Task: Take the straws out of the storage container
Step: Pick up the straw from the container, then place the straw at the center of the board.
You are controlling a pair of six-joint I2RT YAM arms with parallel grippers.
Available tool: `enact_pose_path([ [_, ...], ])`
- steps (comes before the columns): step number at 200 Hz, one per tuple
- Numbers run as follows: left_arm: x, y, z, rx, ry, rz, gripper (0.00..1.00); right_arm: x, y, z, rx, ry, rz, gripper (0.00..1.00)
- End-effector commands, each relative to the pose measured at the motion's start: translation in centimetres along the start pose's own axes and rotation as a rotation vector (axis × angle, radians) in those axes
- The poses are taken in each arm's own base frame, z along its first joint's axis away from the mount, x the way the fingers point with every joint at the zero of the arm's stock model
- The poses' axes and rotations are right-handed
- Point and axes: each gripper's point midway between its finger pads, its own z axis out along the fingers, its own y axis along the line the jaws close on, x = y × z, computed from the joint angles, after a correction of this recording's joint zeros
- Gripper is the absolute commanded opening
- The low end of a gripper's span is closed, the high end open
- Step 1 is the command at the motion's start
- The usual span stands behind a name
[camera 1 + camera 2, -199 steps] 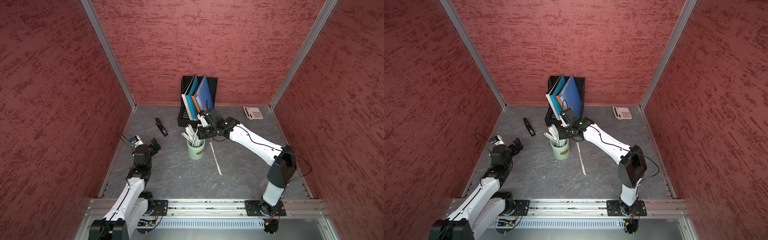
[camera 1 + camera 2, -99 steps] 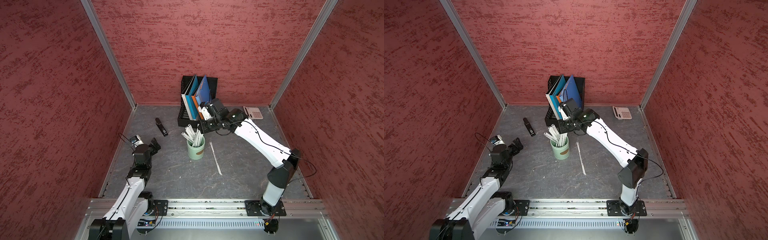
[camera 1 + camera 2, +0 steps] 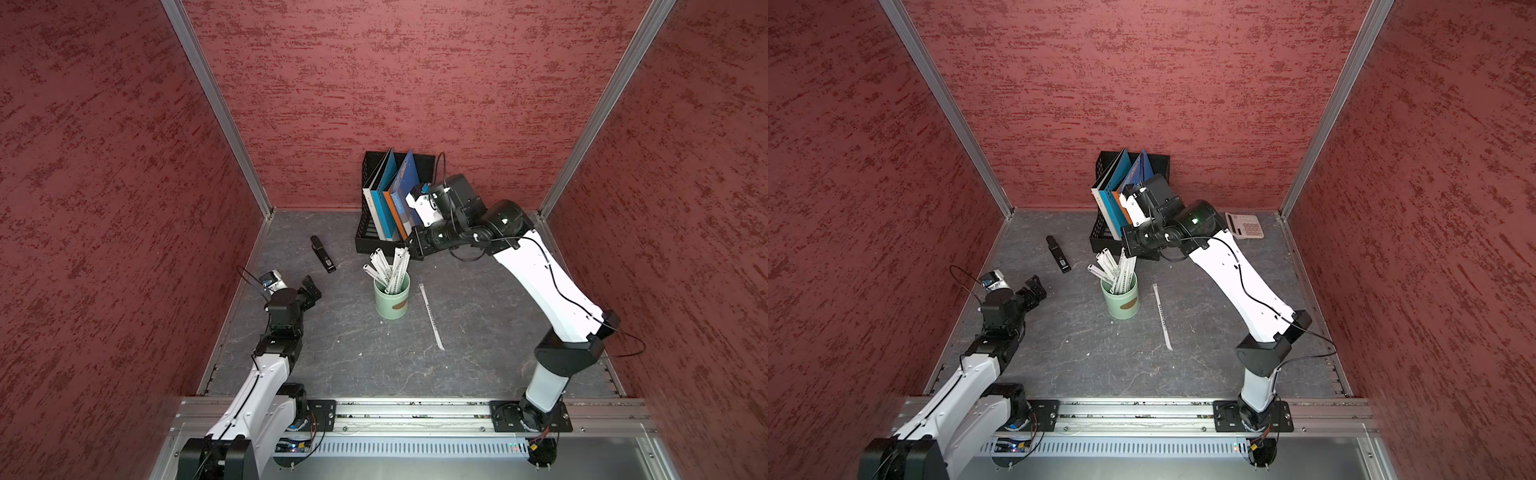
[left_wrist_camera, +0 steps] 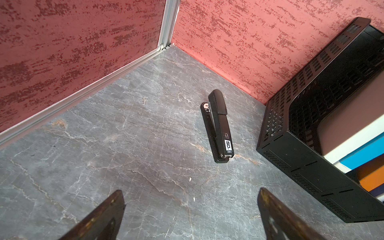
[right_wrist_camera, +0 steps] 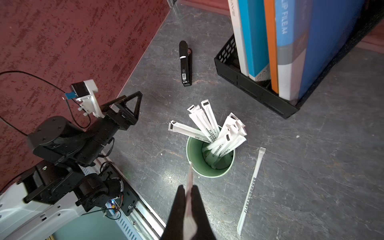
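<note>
**Bimanual cell, top and wrist views.** Nearest the viewer, a base rail (image 3: 415,409) carries both arms at the front edge of the table (image 3: 353,353).

The left arm lies low along the table's left side. The left gripper (image 3: 311,287) hovers over bare tabletop with its jaws spread wide and nothing between them. In the left wrist view the left gripper (image 4: 191,192) frames grey surface, with the stapler and the rack farther off.

Toward the middle, a loose straw (image 3: 431,316) lies flat on the table. It is just right of the cup (image 3: 392,307) and apart from it, and it also shows in the right wrist view (image 5: 251,189).

The cup stands upright near the table's centre, with its brown oval mark facing the rail. The straws (image 3: 390,270) stand inside it as a fanned bundle. Their tops rise well above the rim and lean partly back-left and partly back-right, as in the right wrist view (image 5: 207,128).

In both top views the right gripper (image 3: 415,248) hangs raised beside the straw tops. In the right wrist view the right gripper (image 5: 188,188) is clenched on a held straw (image 5: 189,178). This shows as a pale, blurred strip whose free end points at the cup's rim (image 5: 194,151). Whether the end touches the rim cannot be told.

Farther back and to the left, a stapler (image 3: 323,259) lies on the table, well apart from the cup. Against the back wall stands a black rack (image 3: 368,239) holding upright folders (image 3: 395,199) in white, blue and orange. In a top view a calculator (image 3: 1244,224) lies near the back right corner, partly behind the right arm.
</note>
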Motion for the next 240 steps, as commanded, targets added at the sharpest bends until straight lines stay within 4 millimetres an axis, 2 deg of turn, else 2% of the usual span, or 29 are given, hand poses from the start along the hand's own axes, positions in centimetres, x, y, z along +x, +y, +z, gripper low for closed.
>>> enact_pose_path([
  [1, -1.2, -0.4, 0.0, 0.003, -0.025, -0.008, 1.00, 0.7, -0.2, -2.1, 0.033, 0.037, -0.041, 0.00],
  [31, -1.3, -0.5, -0.1, 0.004, -0.028, -0.010, 1.00, 1.3, -0.6, -4.7, 0.069, 0.058, -0.059, 0.00],
  [63, -1.3, -0.4, -0.1, 0.003, -0.029, -0.009, 1.00, 3.5, -2.6, -5.2, 0.157, 0.122, -0.037, 0.00],
  [104, -1.3, -0.4, -0.1, 0.003, -0.030, -0.010, 0.99, 5.2, -5.1, -5.6, 0.281, 0.149, 0.005, 0.00],
  [157, -1.2, -0.3, -0.1, -0.001, -0.025, -0.009, 1.00, 8.9, -8.8, -3.9, 0.389, 0.231, 0.106, 0.00],
  [189, -1.2, -0.4, 0.0, -0.003, -0.023, -0.009, 0.99, 11.1, -11.8, -3.3, 0.429, 0.286, 0.204, 0.00],
  [240, -1.2, -0.4, 0.0, -0.003, -0.020, -0.009, 1.00, 14.9, -15.8, 1.4, 0.418, 0.433, 0.296, 0.00],
])
